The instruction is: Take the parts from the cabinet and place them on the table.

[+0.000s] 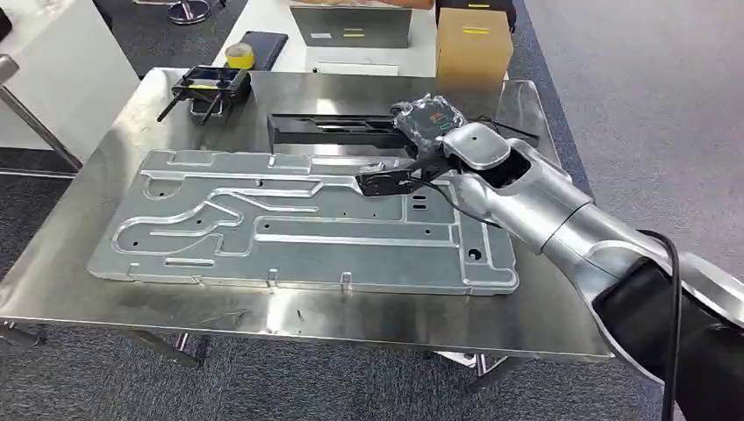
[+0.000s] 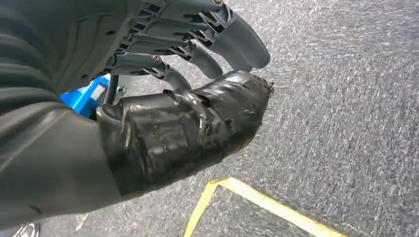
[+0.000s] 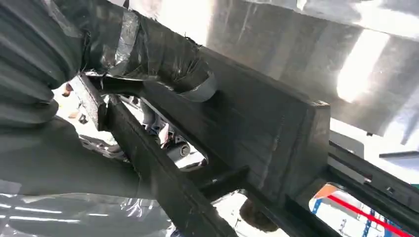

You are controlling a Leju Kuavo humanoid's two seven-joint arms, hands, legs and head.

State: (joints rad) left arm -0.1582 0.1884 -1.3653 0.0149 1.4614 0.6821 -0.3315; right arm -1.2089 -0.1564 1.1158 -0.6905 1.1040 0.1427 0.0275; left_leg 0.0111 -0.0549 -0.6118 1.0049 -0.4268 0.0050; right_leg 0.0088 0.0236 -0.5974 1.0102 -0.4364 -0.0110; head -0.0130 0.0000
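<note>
We see the right hand (image 1: 436, 151), taped thumb pressed down, gripping a flat black plastic frame (image 1: 386, 180) over the ribbed aluminium plate (image 1: 298, 224) on the shiny steel table (image 1: 368, 320). The left hand (image 2: 197, 98) hangs loosely curled, holding nothing, above grey carpet (image 2: 346, 123).

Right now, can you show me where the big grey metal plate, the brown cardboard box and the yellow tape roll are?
big grey metal plate (image 1: 298, 232), head view, on its flat grooved middle.
brown cardboard box (image 1: 473, 48), head view, on its front face.
yellow tape roll (image 1: 239, 56), head view, on its yellow side.
</note>
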